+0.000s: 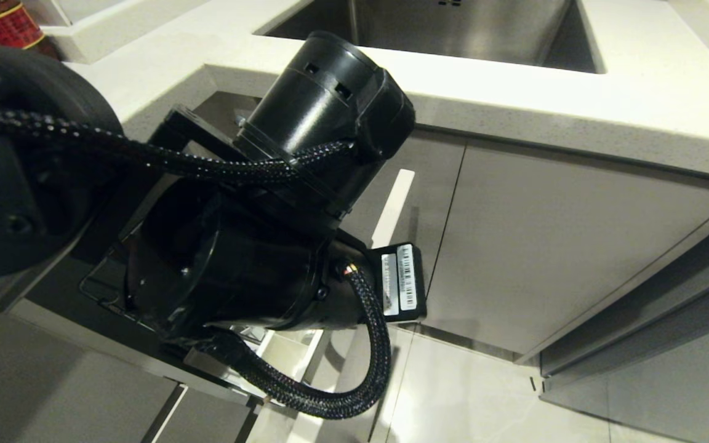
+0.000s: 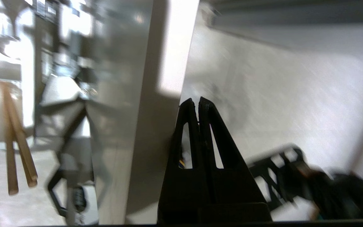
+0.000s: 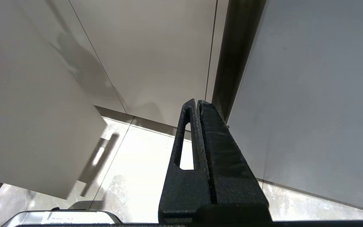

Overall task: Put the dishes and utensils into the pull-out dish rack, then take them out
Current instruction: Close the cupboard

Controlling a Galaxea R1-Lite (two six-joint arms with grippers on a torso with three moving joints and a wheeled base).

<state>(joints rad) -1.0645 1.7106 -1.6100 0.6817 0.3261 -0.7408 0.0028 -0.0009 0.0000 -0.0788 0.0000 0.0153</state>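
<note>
While my left arm fills most of the head view, I can only glimpse the pull-out dish rack (image 1: 108, 289) beneath it, a bit of dark wire showing under the wrist, with the white front panel (image 1: 393, 206) standing just past the arm. The steel sink (image 1: 453, 27) sits above in the countertop (image 1: 637, 104).

From the left wrist camera, the left gripper (image 2: 198, 102) has its fingers pressed together with nothing between them; it points out past the panel edge toward the pale floor, not at the rack. The chopsticks (image 2: 16, 138) show off to one side in that blurred view, a light wooden pair standing close together, apparently resting in or against the rack; I cannot tell exactly what holds them. The plate, bowl and fork I cannot find in any view.

My right gripper (image 3: 197, 105) is likewise pressed together and empty, parked low beside the cabinet doors (image 3: 156, 53), pointing nearly level at them. I judge it is kept there so it stays clear of the drawer.

With empty, closed fingers and chopsticks at the rack, I take the left arm to be at the drawer's front to push it shut.
</note>
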